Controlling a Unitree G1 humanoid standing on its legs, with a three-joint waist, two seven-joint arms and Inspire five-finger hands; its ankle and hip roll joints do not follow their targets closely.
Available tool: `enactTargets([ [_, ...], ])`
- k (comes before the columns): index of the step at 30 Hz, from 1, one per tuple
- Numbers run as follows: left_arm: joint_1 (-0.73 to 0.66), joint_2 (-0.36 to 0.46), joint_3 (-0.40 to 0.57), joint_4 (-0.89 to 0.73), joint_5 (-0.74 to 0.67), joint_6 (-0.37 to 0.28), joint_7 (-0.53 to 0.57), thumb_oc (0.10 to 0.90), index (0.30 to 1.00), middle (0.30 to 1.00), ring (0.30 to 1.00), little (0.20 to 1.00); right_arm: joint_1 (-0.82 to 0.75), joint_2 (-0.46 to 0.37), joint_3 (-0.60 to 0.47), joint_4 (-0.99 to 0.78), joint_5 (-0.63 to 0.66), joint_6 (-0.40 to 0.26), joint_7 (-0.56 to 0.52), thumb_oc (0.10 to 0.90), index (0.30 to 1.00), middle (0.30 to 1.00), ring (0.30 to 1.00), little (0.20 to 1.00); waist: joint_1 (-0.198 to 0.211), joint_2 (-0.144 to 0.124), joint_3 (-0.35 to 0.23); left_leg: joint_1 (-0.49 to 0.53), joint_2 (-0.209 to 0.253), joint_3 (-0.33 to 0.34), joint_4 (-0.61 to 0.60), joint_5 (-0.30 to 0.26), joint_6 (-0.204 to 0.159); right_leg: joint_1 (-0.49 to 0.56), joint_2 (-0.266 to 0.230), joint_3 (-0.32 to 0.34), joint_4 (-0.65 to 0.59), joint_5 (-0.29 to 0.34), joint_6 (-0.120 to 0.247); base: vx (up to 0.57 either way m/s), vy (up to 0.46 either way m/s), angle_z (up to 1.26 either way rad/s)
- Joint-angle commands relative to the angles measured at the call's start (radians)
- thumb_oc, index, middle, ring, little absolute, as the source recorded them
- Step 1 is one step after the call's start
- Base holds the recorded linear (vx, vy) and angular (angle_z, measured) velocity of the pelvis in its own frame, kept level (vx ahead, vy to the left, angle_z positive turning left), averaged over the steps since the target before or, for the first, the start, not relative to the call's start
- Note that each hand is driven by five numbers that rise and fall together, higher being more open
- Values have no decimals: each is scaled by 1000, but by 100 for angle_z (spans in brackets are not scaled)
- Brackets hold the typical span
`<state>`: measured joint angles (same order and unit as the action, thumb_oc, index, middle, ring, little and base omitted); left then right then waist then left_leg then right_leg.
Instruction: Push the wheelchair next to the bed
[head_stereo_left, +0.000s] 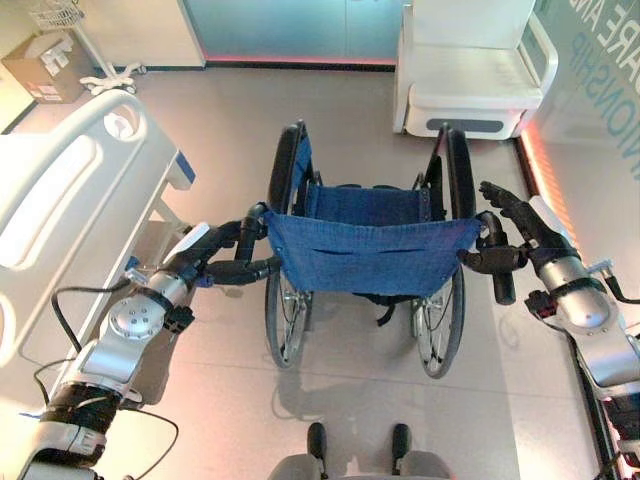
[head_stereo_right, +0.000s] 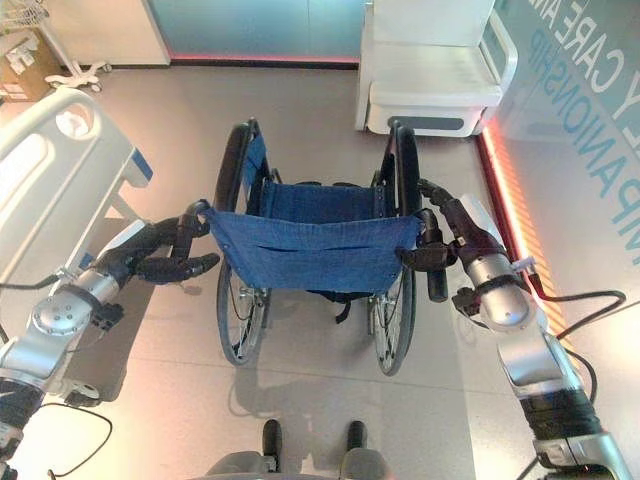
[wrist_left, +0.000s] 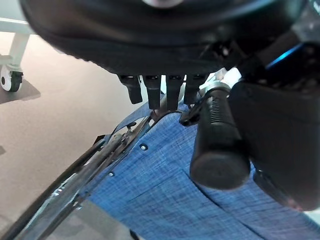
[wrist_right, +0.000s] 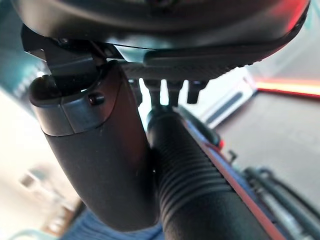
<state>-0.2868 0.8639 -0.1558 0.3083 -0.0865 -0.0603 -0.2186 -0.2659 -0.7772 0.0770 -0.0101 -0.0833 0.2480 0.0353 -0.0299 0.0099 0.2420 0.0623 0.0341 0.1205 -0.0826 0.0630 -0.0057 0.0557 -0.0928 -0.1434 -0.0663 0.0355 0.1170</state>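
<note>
Left robot hand (head_stereo_left: 215, 252): at the left push handle (wrist_left: 218, 137) of the wheelchair (head_stereo_left: 372, 250); in the left wrist view the black ribbed grip lies between thumb and the row of fingers, which do not wrap round it, so the hand is open around the handle. Right robot hand (head_stereo_right: 462, 232): at the right push handle (wrist_right: 192, 180); thumb pressed along the grip in the right wrist view, fingers reaching forward over it in the eye views, loosely extended rather than wrapped; whether they fully clasp the grip cannot be told. Wheelchair: blue fabric backrest and seat, black tyres, standing mid-floor facing away from the robot, back edge of the backrest stretched between the two hands. Bed (head_stereo_left: 70, 190): white, with moulded side rail, on the robot's left; its foot end is near the wheelchair's left wheel, with a strip of bare floor (head_stereo_left: 230, 120) between them. White armchair (head_stereo_left: 470, 70): ahead and to the right, apart from the wheelchair's front. Cardboard box (head_stereo_left: 45, 65): far left corner beyond the bed. Open floor lies ahead of the wheelchair and along its right side up to the lit wall edge.
</note>
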Motion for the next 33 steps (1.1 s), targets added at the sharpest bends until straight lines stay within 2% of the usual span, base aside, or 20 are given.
enactTargets([
  [1,-75,87,25,128,42,89,6,800,900,900,900,900,5,-101,-16,100,-131,167,8,800,900,900,900,900,-26,-2,13,-38,-52,30,102,-104,46,-79,31,13,134,-48,-13,0,0,0],
  [3,-87,93,15,144,41,95,2,800,900,900,900,900,-8,-94,5,114,-132,197,15,800,900,900,900,900,-23,-4,14,-41,-52,31,105,-104,47,-78,30,12,134,-48,-13,0,0,0],
  [9,-116,92,-8,182,19,95,-2,800,900,900,900,900,-53,-55,49,184,-72,278,-104,800,900,900,900,900,-10,-7,14,-42,-53,27,106,-105,50,-73,32,11,131,-48,-16,0,0,0],
  [12,-110,90,-5,188,20,94,-3,800,900,900,900,900,-52,-42,44,217,-31,340,-119,800,900,900,900,900,-5,-9,14,-44,-53,29,107,-107,50,-74,31,9,131,-48,-16,0,0,0],
  [16,-91,95,8,177,30,112,-2,800,900,900,900,900,-32,-30,39,243,16,390,-54,800,900,900,900,900,-2,-14,18,-46,-54,31,109,-108,51,-77,30,8,132,-46,-16,0,0,0],
  [21,-88,98,-6,204,64,106,9,800,900,900,900,900,-37,-23,83,307,16,445,64,800,900,900,900,900,0,-18,19,-48,-55,35,114,-108,50,-79,31,7,136,-45,-18,0,0,0],
  [25,-103,103,-24,217,69,106,1,800,900,900,900,900,-54,-17,125,362,38,465,153,800,900,900,900,900,4,-19,17,-46,-54,38,114,-107,49,-78,29,5,138,-46,-19,0,0,0],
  [27,-107,104,-30,219,68,104,0,800,900,900,900,900,-57,-10,141,383,64,496,142,800,900,900,900,900,5,-21,15,-44,-54,40,114,-107,49,-77,28,4,139,-46,-18,0,0,0],
  [33,-137,104,-57,236,65,86,2,800,900,900,900,900,-85,10,195,487,165,503,206,800,900,900,900,900,12,-24,13,-44,-56,40,116,-108,47,-75,26,1,139,-43,-18,0,0,0],
])
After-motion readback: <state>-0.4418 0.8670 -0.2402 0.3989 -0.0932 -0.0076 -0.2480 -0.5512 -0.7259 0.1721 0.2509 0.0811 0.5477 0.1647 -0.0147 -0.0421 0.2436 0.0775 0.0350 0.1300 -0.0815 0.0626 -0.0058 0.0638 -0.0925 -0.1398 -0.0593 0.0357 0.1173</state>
